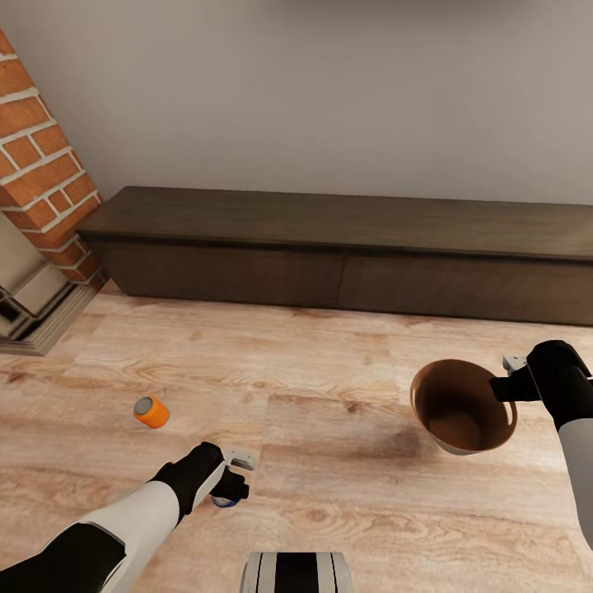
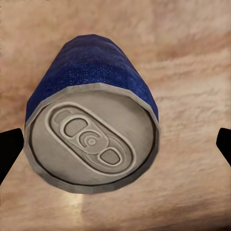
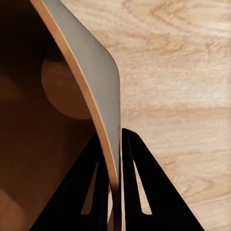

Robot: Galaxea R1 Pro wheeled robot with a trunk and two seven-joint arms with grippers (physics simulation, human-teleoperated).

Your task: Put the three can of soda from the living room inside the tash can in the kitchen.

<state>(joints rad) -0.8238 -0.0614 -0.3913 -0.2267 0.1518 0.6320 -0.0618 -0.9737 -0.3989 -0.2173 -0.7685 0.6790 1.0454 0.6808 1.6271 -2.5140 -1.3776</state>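
A blue soda can (image 2: 91, 125) stands on the wood floor, its silver top facing the left wrist camera. My left gripper (image 1: 229, 487) hovers just over it, open, with a dark finger (image 2: 9, 147) on each side of the can and a gap to the can. One orange can (image 1: 151, 412) lies on the floor to the left of that hand. The trash can (image 1: 449, 395), brown inside and pale outside, hangs tilted above the floor at the right. My right gripper (image 3: 118, 144) is shut on its rim wall (image 3: 91, 67).
A long low dark-brown cabinet (image 1: 346, 247) runs along the grey wall ahead. The red-brick fireplace (image 1: 37, 173) with its stepped stone base stands at the left. Light wood planks (image 1: 329, 387) spread between my two arms.
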